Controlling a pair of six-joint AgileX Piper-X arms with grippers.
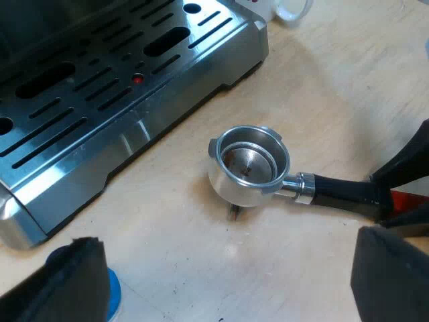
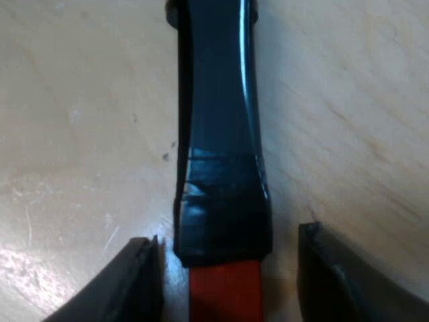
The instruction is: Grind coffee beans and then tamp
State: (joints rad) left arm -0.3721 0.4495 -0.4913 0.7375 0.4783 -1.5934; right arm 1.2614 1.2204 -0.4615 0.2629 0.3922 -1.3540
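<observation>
Right gripper (image 2: 229,236), unclenched, straddles the handle (image 2: 218,134) (left gripper (image 1: 224,236) likewise spread). An off-centre squeeze could swivel the holder (image 1: 249,161).

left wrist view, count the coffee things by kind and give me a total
espresso machine: 1
metal holder: 1
blue tamper: 1
mug: 1
total: 4
</observation>
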